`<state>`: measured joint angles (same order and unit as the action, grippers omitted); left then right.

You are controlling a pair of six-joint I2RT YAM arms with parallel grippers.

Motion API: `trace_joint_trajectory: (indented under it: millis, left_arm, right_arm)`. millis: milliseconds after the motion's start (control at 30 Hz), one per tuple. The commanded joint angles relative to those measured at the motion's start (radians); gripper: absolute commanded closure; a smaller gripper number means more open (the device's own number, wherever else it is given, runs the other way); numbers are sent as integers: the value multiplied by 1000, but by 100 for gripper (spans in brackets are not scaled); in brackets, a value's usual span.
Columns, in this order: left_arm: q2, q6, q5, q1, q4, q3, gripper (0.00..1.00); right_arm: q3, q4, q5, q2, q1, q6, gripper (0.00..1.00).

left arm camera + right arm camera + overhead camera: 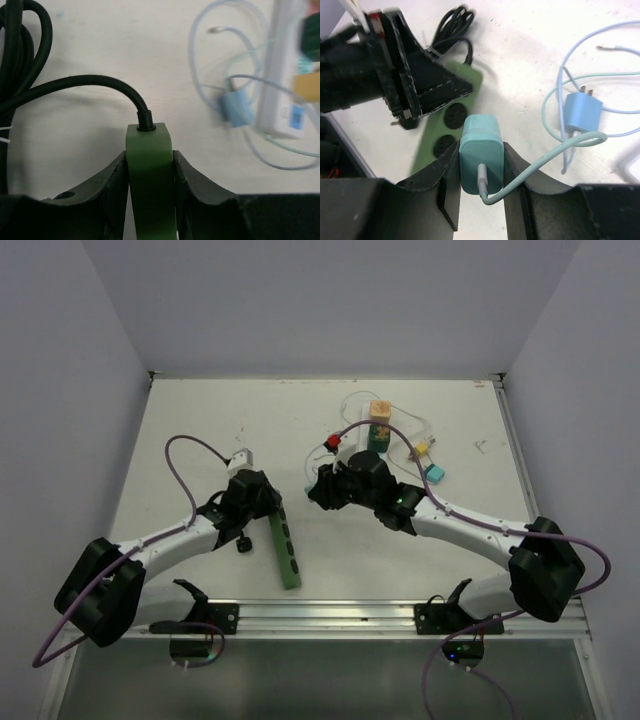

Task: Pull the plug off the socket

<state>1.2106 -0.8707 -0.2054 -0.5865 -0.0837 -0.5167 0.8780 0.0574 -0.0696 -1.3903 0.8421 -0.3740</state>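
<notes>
White bench [200,420]; right pincer [480,148] clamped on teal plastic plug [479,132], lower centre, beside green plastic socket strip [150,180], itself clamped by left pincer [149,156]. Plug probably light, rigid, slick: grip flat sides.

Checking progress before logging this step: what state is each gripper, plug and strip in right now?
left gripper: shut on green power strip
right gripper: shut on teal plug
teal plug: held, apparently out of the strip
green power strip: clamped, visible sockets empty
blue charger: unplugged, lying on table
</notes>
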Motion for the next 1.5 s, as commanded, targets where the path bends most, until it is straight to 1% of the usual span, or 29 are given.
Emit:
trace_joint_trajectory:
  millis: [0,200,300,367,467,500,600,667,800,833,900,933,967,1000,1033,1100,1133,1200,1233,1267,1300,1333,1367,1400,1467]
  left_arm:
    - [46,75,-173,20,242,-12,100]
    - [-25,101,-143,22,164,43,100]
    - [-48,107,-137,31,154,50,100]
    - [-45,119,-127,42,154,41,100]
    - [-37,133,-57,85,131,34,100]
    - [-36,139,-40,118,119,32,100]
    - [-23,163,26,192,101,12,100]
    - [-13,183,58,243,101,-22,100]
    - [15,213,110,324,101,-88,100]
    - [23,214,121,342,101,-113,100]
    - [44,203,173,408,101,-132,100]
    - [53,194,196,431,101,-144,100]
    - [64,190,228,473,64,-154,100]
    - [85,187,236,488,58,-175,99]
    - [98,188,242,502,56,-189,98]
    - [141,196,245,530,58,-224,96]
    - [159,209,245,534,62,-264,95]
    - [217,219,235,545,82,-336,92]
    - [237,226,230,550,82,-360,91]
    - [259,228,222,557,82,-385,91]
    - [301,229,216,562,123,-441,89]
    - [325,237,210,568,130,-472,87]
    - [351,242,210,579,137,-505,87]
    - [403,248,210,583,160,-573,85]
    - [454,260,221,609,176,-640,82]
  right_arm:
    - [41,-24,126,31,14,47,100]
    - [21,-13,125,48,-1,38,100]
    - [33,-28,119,42,-34,18,100]
    - [55,-39,96,8,-75,-8,100]
    - [90,-47,39,-70,-136,-39,99]
    - [98,-28,21,-93,-159,-40,98]
    - [153,-25,-28,-188,-181,-42,95]
    - [209,-31,-59,-261,-186,-36,91]
    - [288,-36,-94,-375,-193,-42,88]
    - [317,-42,-96,-394,-193,-43,80]
    - [334,-42,-99,-432,-193,-54,73]
    - [341,-39,-102,-437,-195,-62,66]
    - [343,-34,-102,-443,-193,-66,63]
    - [345,-33,-101,-447,-195,-66,61]
    - [352,-39,-99,-450,-195,-66,56]
    - [361,-71,-93,-454,-196,-63,52]
    - [369,-91,-88,-449,-196,-56,48]
    - [375,-129,-87,-441,-196,-45,44]
    - [374,-139,-85,-426,-198,-33,40]
    - [372,-149,-85,-418,-196,-26,38]
    - [372,-175,-84,-408,-196,-22,36]
    - [372,-189,-87,-379,-198,-11,32]
    - [371,-198,-90,-362,-198,-8,31]
    - [368,-221,-104,-343,-196,-8,29]
    - [362,-246,-116,-278,-198,-2,28]
